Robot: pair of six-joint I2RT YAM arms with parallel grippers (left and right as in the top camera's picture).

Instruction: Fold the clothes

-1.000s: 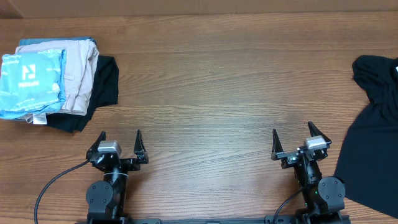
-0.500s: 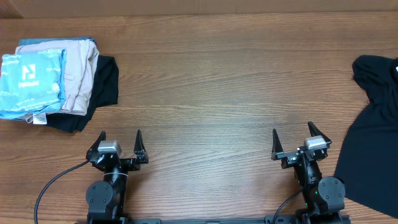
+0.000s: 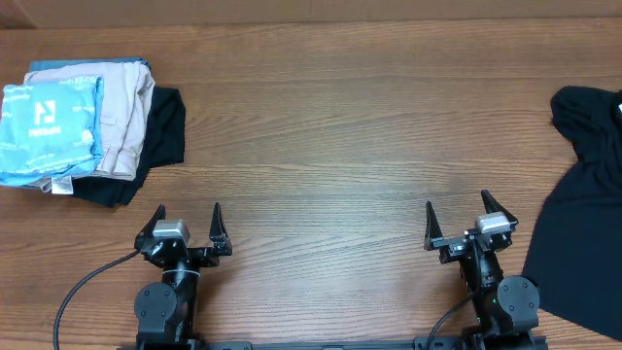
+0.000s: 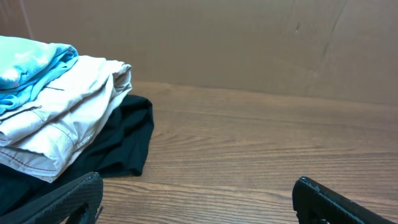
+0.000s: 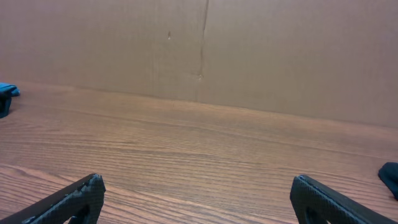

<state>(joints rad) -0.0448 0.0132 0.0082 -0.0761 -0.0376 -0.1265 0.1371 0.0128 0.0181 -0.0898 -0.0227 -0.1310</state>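
Start of a fold: left gripper [image 3: 187, 222] and right gripper [image 3: 457, 219] both wide open, empty. Black shirt [image 3: 583, 224] lies unfolded just beside right gripper; folded pile [image 3: 78, 126] well apart from it. Next, probably: grab shirt, spread flat.

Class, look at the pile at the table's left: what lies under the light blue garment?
A folded beige garment lies under the blue garment, with a black garment at the bottom. Any further layer between them is covered and cannot be seen.
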